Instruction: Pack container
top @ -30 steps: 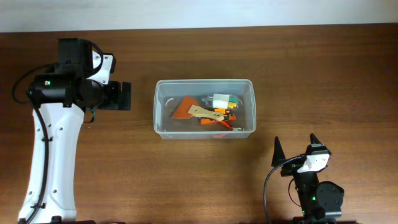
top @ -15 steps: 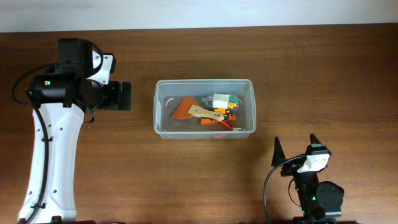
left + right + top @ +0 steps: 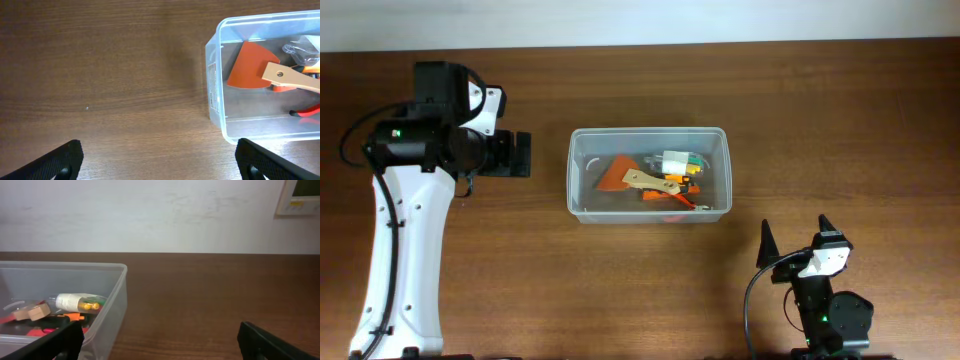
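Two claws spread wide, empty; container [image 3: 648,131] at table [image 3: 840,110] centre.
Left gripper [image 3: 524,155] just left of it, right gripper [image 3: 796,240] near its lower-right corner, apart. Orange scraper [image 3: 617,172], bit case [image 3: 675,160] inside w/ other tools.

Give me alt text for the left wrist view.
The clear container sits at the right edge on the wooden table, holding an orange scraper with a pale wooden handle. The left hand hovers open and empty over bare wood beside it.
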